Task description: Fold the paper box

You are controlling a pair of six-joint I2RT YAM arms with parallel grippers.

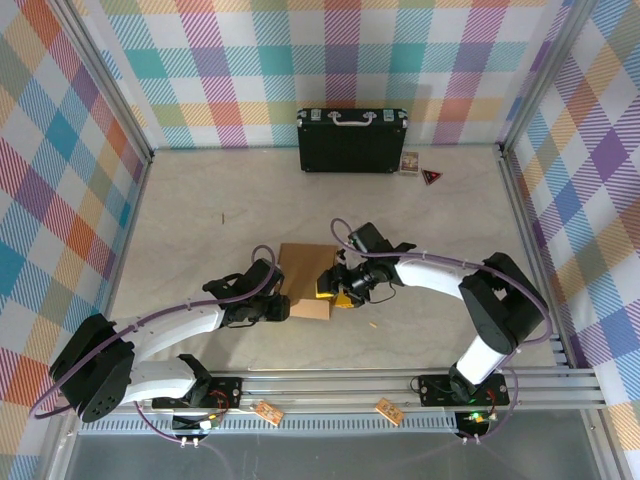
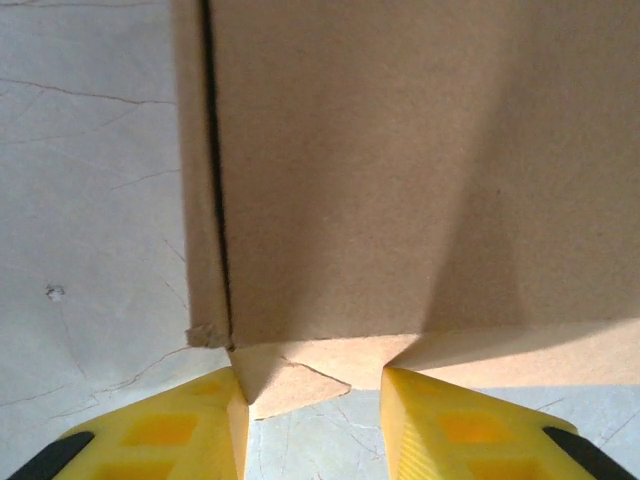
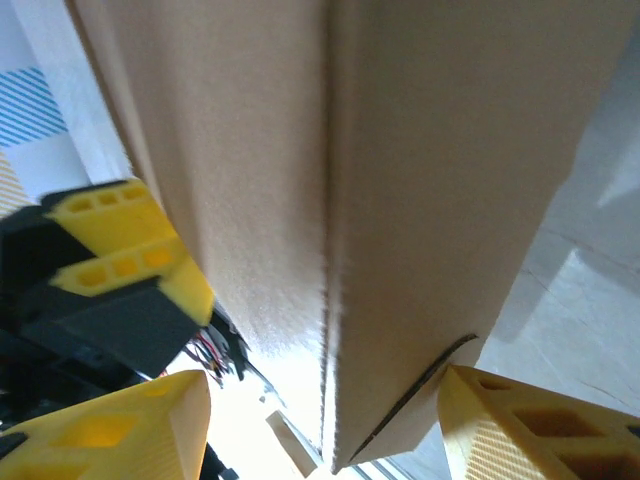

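Observation:
The paper box (image 1: pixel 303 272) is plain brown cardboard, partly folded, at the table's middle between both arms. My left gripper (image 1: pixel 281 309) is at its near left edge. In the left wrist view a box wall (image 2: pixel 400 170) stands ahead, and a small torn flap (image 2: pixel 290 380) lies between the yellow fingers (image 2: pixel 170 430) of the open left gripper (image 2: pixel 312 390). My right gripper (image 1: pixel 335 285) is at the box's right side. In the right wrist view, the open right gripper (image 3: pixel 325 405) straddles a folded corner (image 3: pixel 400 250), with its right finger (image 3: pixel 530 420) touching the cardboard.
A black hard case (image 1: pixel 352 140) with a silver handle stands at the back wall. A small card (image 1: pixel 409 162) and a red triangular piece (image 1: pixel 431 177) lie beside it. Plaid walls enclose the table, and a metal rail (image 1: pixel 400 380) runs along the near edge.

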